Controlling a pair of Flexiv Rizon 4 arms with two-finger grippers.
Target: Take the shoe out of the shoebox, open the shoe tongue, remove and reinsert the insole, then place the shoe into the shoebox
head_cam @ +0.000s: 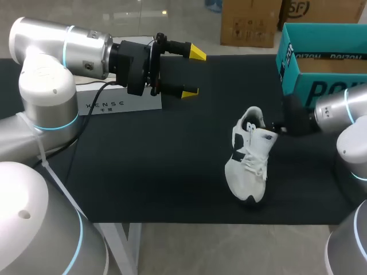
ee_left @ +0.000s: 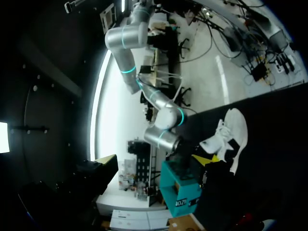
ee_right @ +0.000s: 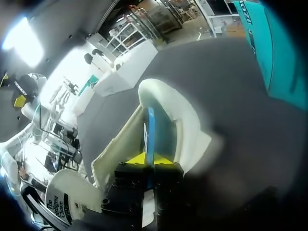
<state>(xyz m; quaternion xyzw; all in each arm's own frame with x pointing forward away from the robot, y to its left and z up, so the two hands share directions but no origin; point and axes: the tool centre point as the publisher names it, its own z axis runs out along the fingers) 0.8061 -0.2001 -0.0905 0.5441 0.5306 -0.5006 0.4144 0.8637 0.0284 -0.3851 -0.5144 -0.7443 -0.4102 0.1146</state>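
You're working over a black tabletop (head_cam: 172, 172). Your left arm (head_cam: 57, 57) comes in high on its side. Your right arm (head_cam: 338, 112) comes in low on the other side.

The teal cardboard shoebox (head_cam: 321, 86) stands open-topped at the back, just beside and behind your right fingers (ee_right: 137, 158). In the right wrist view its teal wall (ee_right: 279, 57) lies ahead of those fingers and off to one side. It is well apart from your left fingers (head_cam: 198, 53).

The white lace-up sneaker (head_cam: 249, 166) sits out of the box on the tabletop. Its heel end is at your right fingers and its toe points away from them, toward the front edge. Your left wrist view shows it (ee_left: 233, 134) far ahead, with the shoebox (ee_left: 180, 192) near it.

A white printed box sits on the tabletop off to the side of your left fingers.

Your left fingers are spread wide with nothing between them, hanging above the tabletop.

Your right fingers are pressed together on the edge of a thin blue insole (ee_right: 159, 132). Their yellow tips sit on either side of it. The insole stands on edge inside the sneaker's white collar (ee_right: 187, 120), which curves around it just ahead of the fingers.
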